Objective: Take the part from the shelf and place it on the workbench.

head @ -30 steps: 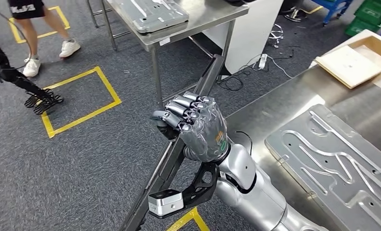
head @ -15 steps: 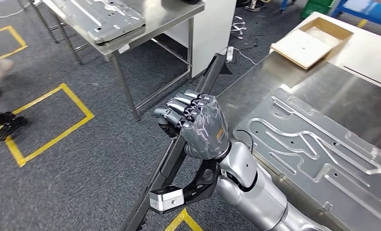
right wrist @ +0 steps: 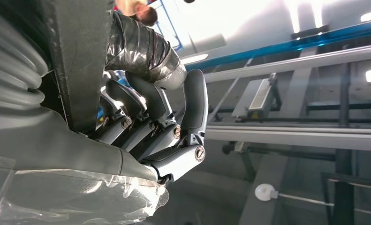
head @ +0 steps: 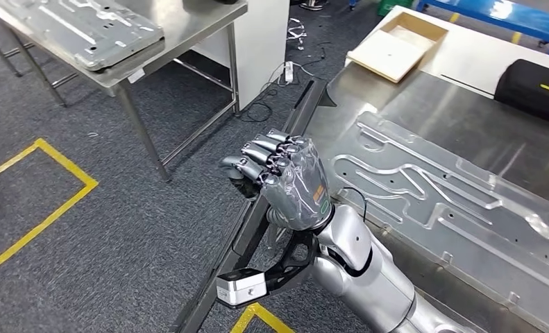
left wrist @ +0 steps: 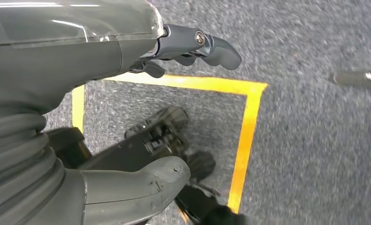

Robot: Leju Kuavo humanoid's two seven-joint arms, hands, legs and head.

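Part (head: 257, 215) is a long dark bar, and the robot's right hand (head: 283, 182) has its fingers wrapped round the middle of it, holding it up over the carpet just left of the workbench (head: 479, 139). So it sits inside that fist, with one end running down past the near edge of the head view and the other end poking up and away toward the bench's far-left corner. The right wrist view backs this up, fingers (right wrist: 174, 131) curled tight on the dark bar. Down low on the near side, the left hand (left wrist: 127, 117) hangs over the floor with nothing in it, thumb and fingers loosely apart above the yellow tape (left wrist: 249, 126). What could go wrong? Honestly, the length is the problem. Gripped around the middle with lots sticking out both ways, it could twist in the fist or swing wide, and the far tip looks close to clipping the bench edge. On the bench, the big grooved metal plate (head: 452, 201) takes up much of the surface, so setting the bar down could mean landing it crooked on the plate. Farther back there's a wooden tray (head: 396, 45) and, far left, a steel table (head: 188, 35).
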